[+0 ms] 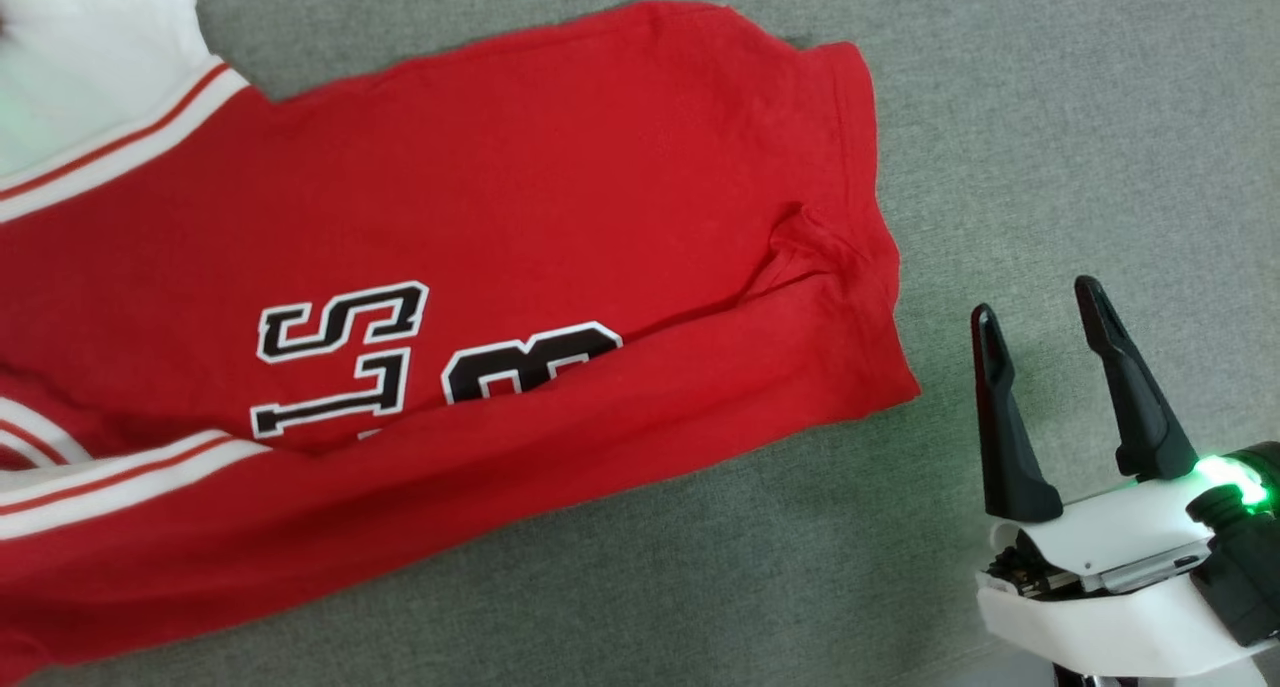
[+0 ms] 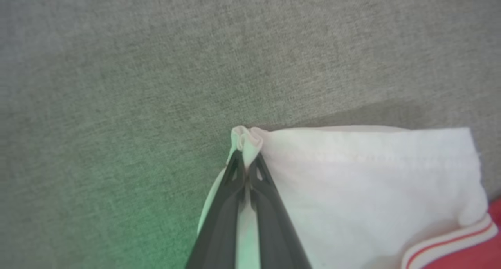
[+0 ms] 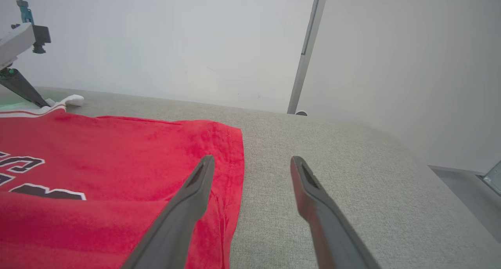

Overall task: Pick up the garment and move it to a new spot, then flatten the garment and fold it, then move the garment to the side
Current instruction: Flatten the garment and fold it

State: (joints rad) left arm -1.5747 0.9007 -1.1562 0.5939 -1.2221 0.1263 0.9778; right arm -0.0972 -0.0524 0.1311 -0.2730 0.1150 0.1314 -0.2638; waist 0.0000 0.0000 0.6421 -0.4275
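While pinching the garment's (image 1: 560,187) sleeve tip (image 2: 250,138) in tight-closed left claw (image 2: 247,159), likely folding; next, keep hold, with splayed, empty right claw (image 1: 1037,299) beside hem (image 1: 880,267).

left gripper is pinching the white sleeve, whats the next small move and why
Probably keep the left gripper closed on the white sleeve and bring the right gripper over to grasp the hem end of the garment. The jaws are shut on the sleeve's bunched edge, the sleeve sticks out past the body, and the near long side is already folded over. The right gripper is open beside the hem, holding nothing.
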